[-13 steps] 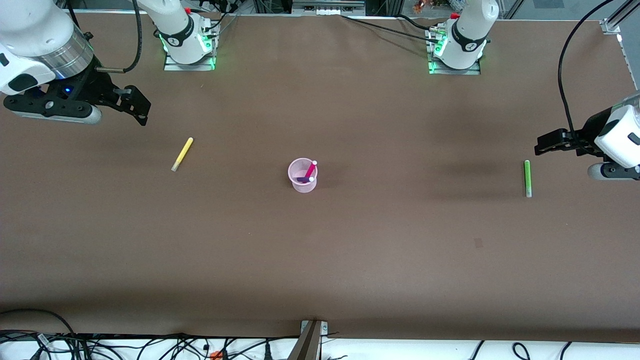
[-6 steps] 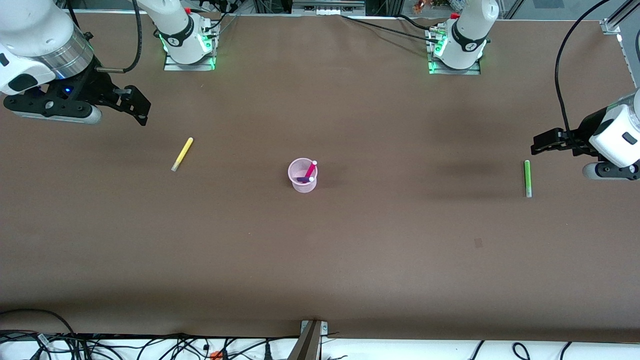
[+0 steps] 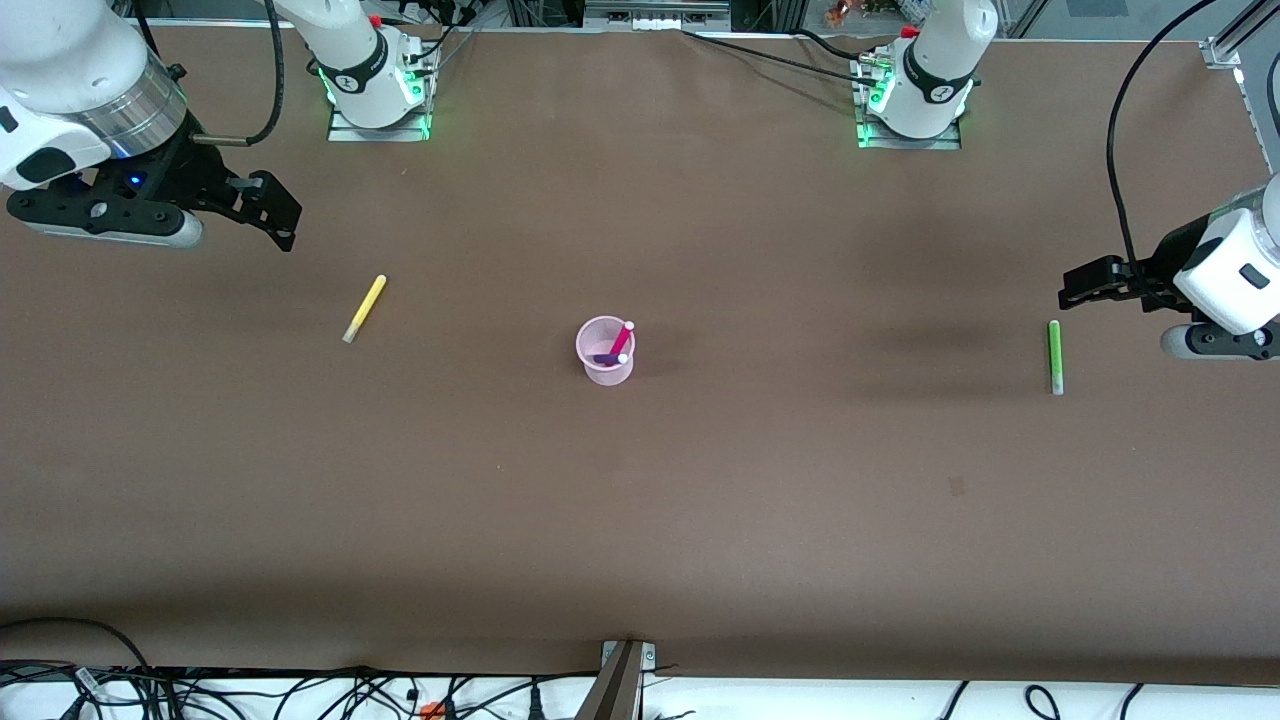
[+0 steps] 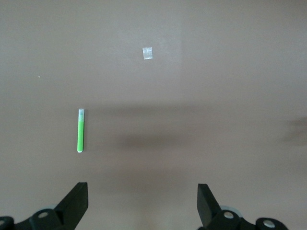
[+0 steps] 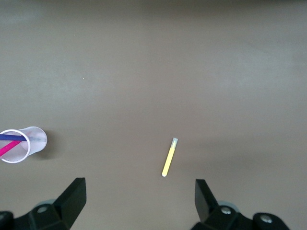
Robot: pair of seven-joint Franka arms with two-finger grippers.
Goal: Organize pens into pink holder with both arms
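The pink holder (image 3: pixel 605 368) stands mid-table with the magenta pen (image 3: pixel 621 340) and the purple pen (image 3: pixel 603 359) in it. The yellow pen (image 3: pixel 364 308) lies flat toward the right arm's end. The green pen (image 3: pixel 1054 356) lies flat toward the left arm's end. My right gripper (image 3: pixel 281 216) is open and empty in the air, short of the yellow pen (image 5: pixel 169 157); its wrist view also shows the holder (image 5: pixel 33 139). My left gripper (image 3: pixel 1074 288) is open and empty, over the table close by the green pen (image 4: pixel 80 130).
A small pale patch (image 3: pixel 957 486) marks the brown table (image 3: pixel 640 520), nearer to the front camera than the green pen; it also shows in the left wrist view (image 4: pixel 147 53). Cables lie along the table's front edge (image 3: pixel 300 690).
My left gripper has shifted slightly toward the middle of the table, closer to the green pen. The right arm and all pens have not moved.
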